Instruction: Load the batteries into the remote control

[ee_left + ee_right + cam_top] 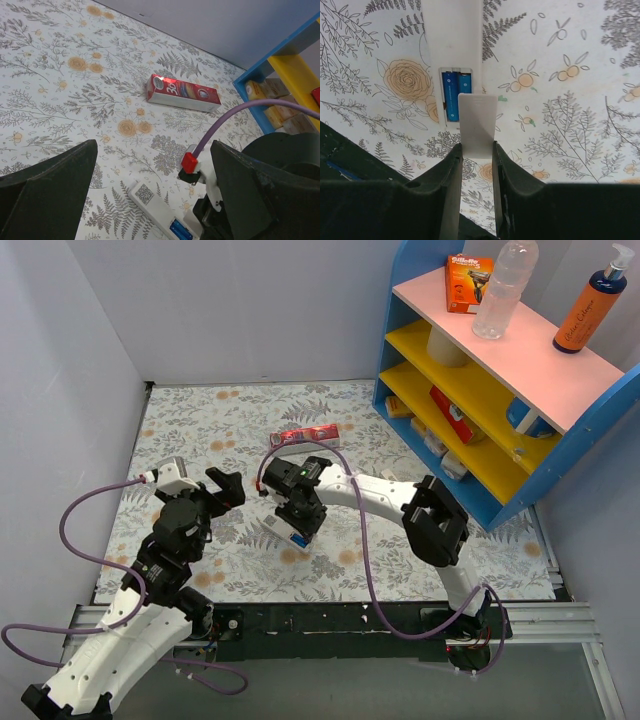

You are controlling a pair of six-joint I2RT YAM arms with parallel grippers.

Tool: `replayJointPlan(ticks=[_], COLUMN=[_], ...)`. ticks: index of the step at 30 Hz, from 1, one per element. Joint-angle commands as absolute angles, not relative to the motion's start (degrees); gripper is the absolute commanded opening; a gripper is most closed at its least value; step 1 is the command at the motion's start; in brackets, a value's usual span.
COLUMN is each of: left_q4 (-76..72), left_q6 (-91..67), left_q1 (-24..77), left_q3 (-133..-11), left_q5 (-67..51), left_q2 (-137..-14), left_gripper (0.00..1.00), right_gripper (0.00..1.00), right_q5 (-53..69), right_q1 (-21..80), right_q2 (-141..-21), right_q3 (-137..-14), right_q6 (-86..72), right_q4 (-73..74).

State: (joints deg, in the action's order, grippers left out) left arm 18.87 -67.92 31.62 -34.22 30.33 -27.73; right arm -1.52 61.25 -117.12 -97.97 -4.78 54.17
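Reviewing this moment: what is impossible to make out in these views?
- Top view: the remote control is mostly hidden under the right gripper.
- Right wrist view: the white cover piece hides the lower ends of the batteries. Their polarity marks are too small to read, and it is unclear whether the cover touches the remote.
- Left wrist view: the bottom edge cuts off the remote's near end.

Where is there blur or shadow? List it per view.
Top external: even light, soft shadows under the arms. Left wrist: the carton sharp, the left fingers dark and slightly soft. Right wrist: the batteries and cover crisp, the right fingers in shadow.
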Motion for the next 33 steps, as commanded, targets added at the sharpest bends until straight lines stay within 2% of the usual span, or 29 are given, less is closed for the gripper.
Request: replayJointPlan(ticks=[1, 20, 33], left_q4=[19.2, 19.2, 19.1], left_q6=[-67.7, -68.2, -68.1], left_q1=[31.4, 31.4, 31.4], left_q3=[-34.3, -34.2, -34.0], left_q5=[32.7, 34.4, 33.7], left_q2=[-26.8, -25.0, -24.8], left_gripper=[0.98, 0.98, 0.98], right_gripper=[0.16, 0.16, 0.25], right_q5=[1.4, 3.5, 2.0], right_q1=[62.0, 63.1, 63.2], right_q2=[-119.5, -123.8, -124.4], right_q3=[-102.0, -103.6, -104.0], right_q6=[-5.7, -6.2, -6.0], right_q4=[57.5, 58.5, 58.7])
